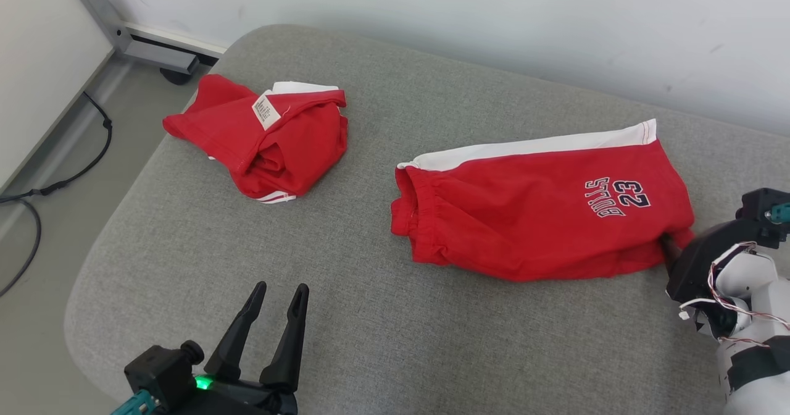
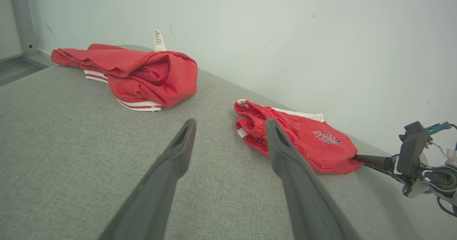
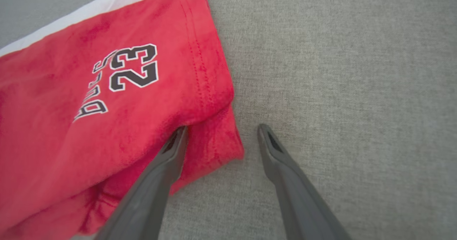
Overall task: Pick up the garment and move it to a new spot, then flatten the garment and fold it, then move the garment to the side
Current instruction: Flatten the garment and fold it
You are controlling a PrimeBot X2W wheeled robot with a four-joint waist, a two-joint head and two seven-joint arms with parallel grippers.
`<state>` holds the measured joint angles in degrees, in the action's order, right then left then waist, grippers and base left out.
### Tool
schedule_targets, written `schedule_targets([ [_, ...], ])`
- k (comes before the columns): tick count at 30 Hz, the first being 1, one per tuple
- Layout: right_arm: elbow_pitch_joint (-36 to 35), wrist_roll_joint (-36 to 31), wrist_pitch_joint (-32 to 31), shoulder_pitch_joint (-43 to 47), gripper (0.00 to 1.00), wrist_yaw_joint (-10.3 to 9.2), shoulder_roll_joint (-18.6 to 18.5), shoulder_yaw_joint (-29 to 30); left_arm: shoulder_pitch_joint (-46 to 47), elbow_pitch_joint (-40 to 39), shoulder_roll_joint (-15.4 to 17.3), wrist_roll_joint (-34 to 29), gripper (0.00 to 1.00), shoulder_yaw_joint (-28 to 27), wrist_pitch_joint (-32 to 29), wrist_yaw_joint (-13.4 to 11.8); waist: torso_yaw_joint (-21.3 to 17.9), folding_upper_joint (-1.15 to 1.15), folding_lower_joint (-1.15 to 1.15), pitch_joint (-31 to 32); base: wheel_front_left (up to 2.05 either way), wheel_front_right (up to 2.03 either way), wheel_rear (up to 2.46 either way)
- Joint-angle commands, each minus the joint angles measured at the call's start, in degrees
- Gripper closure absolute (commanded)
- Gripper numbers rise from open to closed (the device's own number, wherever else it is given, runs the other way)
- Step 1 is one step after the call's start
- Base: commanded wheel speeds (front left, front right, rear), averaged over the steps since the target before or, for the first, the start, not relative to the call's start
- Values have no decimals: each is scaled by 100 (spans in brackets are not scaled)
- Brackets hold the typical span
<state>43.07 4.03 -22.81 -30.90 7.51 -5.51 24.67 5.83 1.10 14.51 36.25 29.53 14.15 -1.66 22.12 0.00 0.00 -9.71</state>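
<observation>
The red shorts (image 1: 543, 217) are laid flat on the grey pad (image 1: 370, 328). The right gripper (image 3: 222, 128) is spread wide at their leg corner, one finger against the cloth. The left gripper (image 1: 280, 286) is spread too, nothing held.

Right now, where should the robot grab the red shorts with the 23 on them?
Probably the loose hem corner of the shorts, coming from the robot's right. That corner pokes out past the top layer, and the right gripper sits there with its jaws open.
</observation>
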Motion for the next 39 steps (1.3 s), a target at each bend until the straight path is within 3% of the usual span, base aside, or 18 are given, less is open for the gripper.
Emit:
schedule_targets([
  [1,17,-98,-43,-46,0,-4,24,39,41,22,-1,-26,0,-18,26,4,0,0,0,-23,0,0,0],
  [6,11,-113,-98,-106,1,-4,130,69,69,57,-29,-14,0,-25,45,20,-40,0,0,-43,0,0,0],
  [7,18,-104,-102,-102,46,-4,143,73,73,64,-31,-13,0,-25,48,23,-47,0,0,-41,0,0,0],
  [8,22,-107,-112,-99,59,-4,153,77,71,69,-32,-12,0,-24,45,27,-54,0,0,-37,0,0,0],
  [9,25,-96,-116,-99,100,-4,160,86,70,77,-32,-9,0,-24,48,29,-60,0,0,-34,0,0,0],
  [24,-387,302,29,342,100,-4,246,-149,-4,91,22,72,0,-21,16,-14,-277,0,0,165,0,0,0],
  [39,-1837,1635,134,1763,100,-4,252,-968,-177,-32,185,124,0,-43,-75,-96,-772,0,0,441,0,0,0],
])
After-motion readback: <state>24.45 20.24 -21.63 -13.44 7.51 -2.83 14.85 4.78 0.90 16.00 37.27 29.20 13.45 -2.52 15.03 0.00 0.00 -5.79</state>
